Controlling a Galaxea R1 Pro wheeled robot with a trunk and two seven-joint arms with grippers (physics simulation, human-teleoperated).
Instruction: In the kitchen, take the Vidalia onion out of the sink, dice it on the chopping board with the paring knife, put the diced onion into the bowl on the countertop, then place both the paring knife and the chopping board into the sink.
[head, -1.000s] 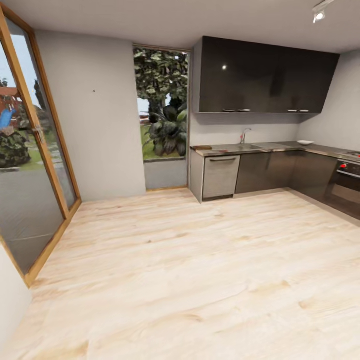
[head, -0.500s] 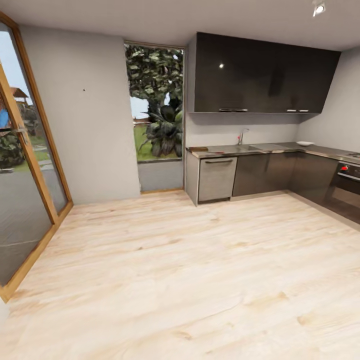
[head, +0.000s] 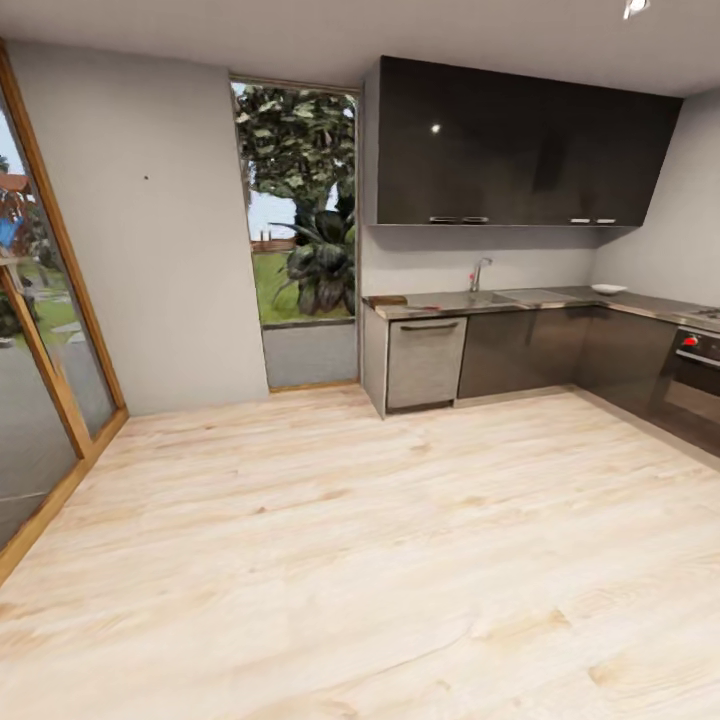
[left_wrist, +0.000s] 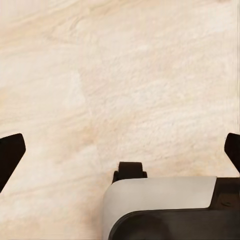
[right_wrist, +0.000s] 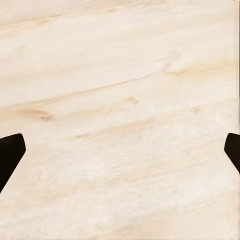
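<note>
Kitchen (head: 520, 260) across light wood floor (head: 350, 560), far right of head view. Counter (head: 560, 299) under glossy black upper cabinets (head: 510, 145). Sink (head: 485, 297) below chrome tap (head: 479, 272). Chopping board (head: 386, 299) at counter's left end; small reddish mark beside it, too small to identify. White bowl (head: 608, 288) further right on counter, well apart from board. Onion not discernible. Left jaws (left_wrist: 120, 150) spread wide, empty, over floor. Right jaws (right_wrist: 120, 150) likewise wide apart, empty.
</note>
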